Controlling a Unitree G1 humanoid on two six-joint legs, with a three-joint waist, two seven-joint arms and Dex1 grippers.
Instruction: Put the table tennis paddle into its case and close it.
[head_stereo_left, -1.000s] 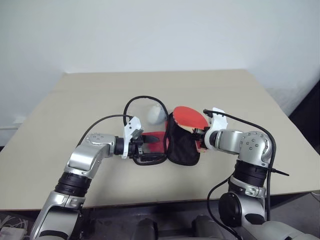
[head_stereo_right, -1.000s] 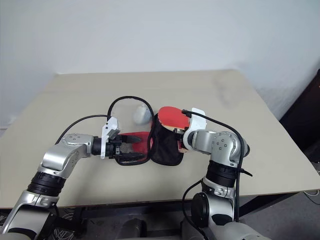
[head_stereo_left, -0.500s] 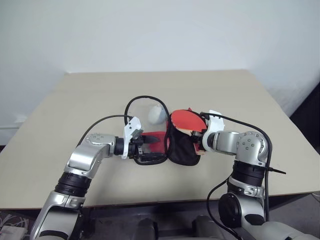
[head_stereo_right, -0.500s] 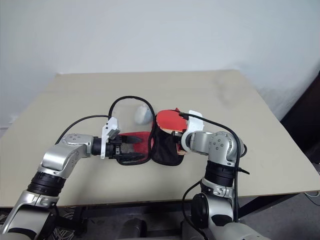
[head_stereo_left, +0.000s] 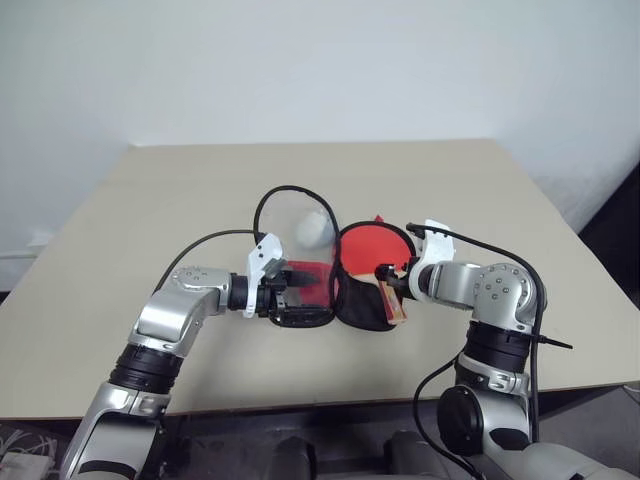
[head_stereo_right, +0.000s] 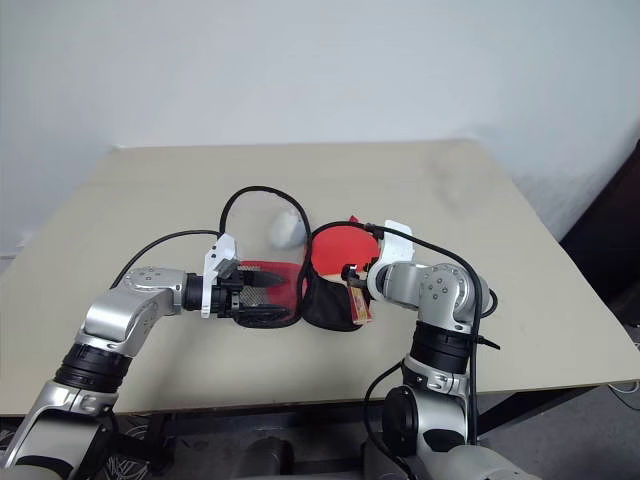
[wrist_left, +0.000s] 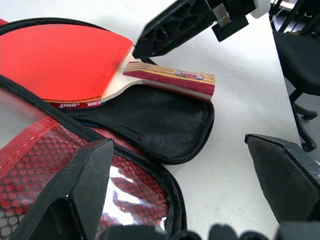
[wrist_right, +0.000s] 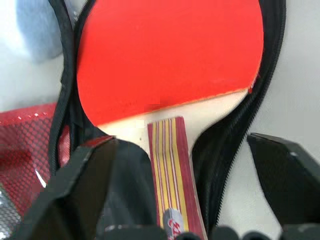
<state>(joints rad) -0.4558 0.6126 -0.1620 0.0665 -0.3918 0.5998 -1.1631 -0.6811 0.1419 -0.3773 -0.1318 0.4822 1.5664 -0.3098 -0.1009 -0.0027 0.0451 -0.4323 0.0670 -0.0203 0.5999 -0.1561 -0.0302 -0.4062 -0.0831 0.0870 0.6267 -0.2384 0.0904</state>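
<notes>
The table tennis paddle lies red face up on the black inner half of the open case, its striped wooden handle pointing toward me. My right gripper is open, one finger on each side of the handle, not gripping it. The case's red mesh-and-window flap is folded out to the left. My left gripper is open at that flap, its fingers spread wide over the flap's zip edge.
A pale rounded object sits at the clear window of the case's open flap, inside the looping black zip edge. A black chair stands off the table's right side.
The right gripper opened and let go of the handle. The paddle, tilted up before, now lies flat in the black half of the case. The left arm stayed still.
</notes>
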